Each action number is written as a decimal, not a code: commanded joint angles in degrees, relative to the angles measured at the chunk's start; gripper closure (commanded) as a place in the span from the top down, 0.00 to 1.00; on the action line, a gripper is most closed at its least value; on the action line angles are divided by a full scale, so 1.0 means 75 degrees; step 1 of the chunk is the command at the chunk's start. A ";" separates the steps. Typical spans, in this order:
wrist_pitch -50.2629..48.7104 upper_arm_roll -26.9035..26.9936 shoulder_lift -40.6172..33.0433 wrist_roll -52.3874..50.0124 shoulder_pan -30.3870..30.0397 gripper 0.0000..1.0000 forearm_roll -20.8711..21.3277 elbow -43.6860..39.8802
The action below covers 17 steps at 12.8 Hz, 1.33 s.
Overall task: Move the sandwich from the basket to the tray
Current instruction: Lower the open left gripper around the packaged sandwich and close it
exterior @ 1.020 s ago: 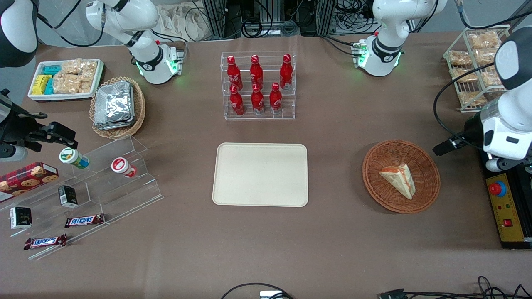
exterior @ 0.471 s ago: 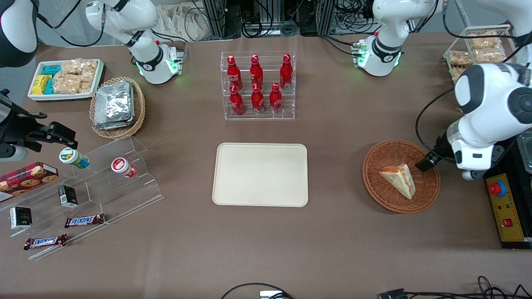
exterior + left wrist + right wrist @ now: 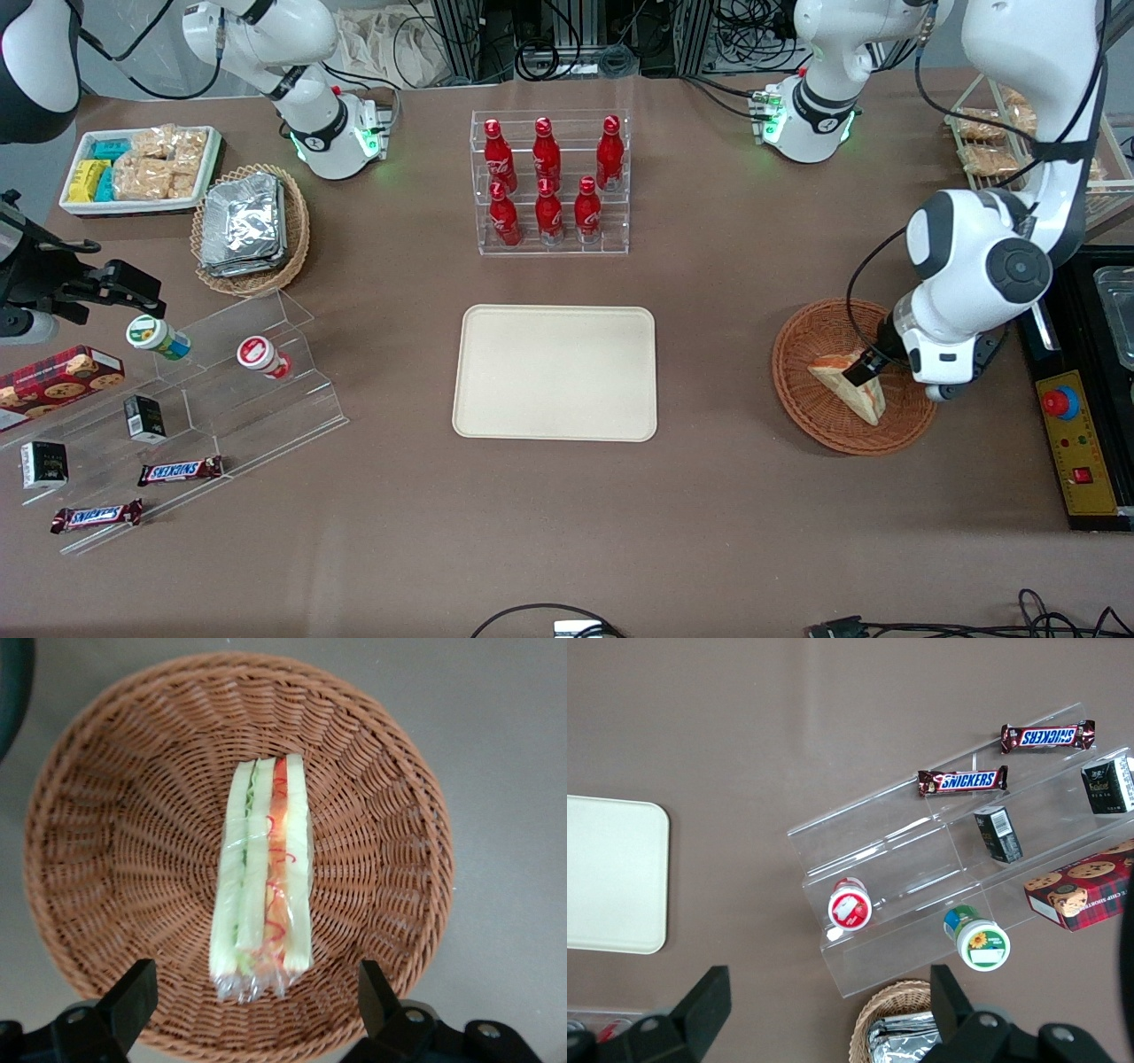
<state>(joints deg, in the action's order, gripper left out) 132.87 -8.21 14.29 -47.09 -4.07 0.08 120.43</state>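
The sandwich (image 3: 864,403), a pale bread wedge with red-orange and green filling, lies in the reddish-brown wicker basket (image 3: 797,399). My left gripper (image 3: 861,370) hangs well above the sandwich and the basket's rim. In the left wrist view the gripper (image 3: 255,1001) is open, with one finger on each side of the wrapped sandwich (image 3: 263,904), over the basket (image 3: 106,859). The fingers hold nothing. The cream-beige tray (image 3: 555,372) lies bare at the table's middle, toward the parked arm's end from the basket. It also shows in the right wrist view (image 3: 611,873).
An acrylic rack of red bottles (image 3: 551,182) stands farther from the camera than the tray. A yellow control box (image 3: 1085,443) lies beside the basket. A wire rack of snacks (image 3: 992,142), a tan basket of foil packets (image 3: 251,226) and an acrylic stand (image 3: 221,390) sit toward the ends.
The left arm has swung in from the table's edge and lowered. Its gripper has gone from beside the basket to well above the sandwich. The sandwich has not moved.
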 commanded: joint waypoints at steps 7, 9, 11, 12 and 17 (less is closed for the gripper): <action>0.0413 0.0028 0.0661 -0.0143 0.0004 0.71 -0.0069 0.0032; 0.0401 0.0028 0.0649 -0.0260 -0.0008 0.11 -0.0058 0.0020; 0.0378 0.0028 0.0649 -0.0260 -0.0031 0.00 -0.0058 0.0020; 0.0366 0.0028 0.0649 -0.0260 -0.0031 0.00 -0.0058 0.0009; 0.0273 0.0028 0.0615 -0.0237 -0.0066 0.00 -0.0058 -0.0085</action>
<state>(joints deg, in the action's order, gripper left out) 135.27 -7.88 19.43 -48.36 -4.20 0.07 120.34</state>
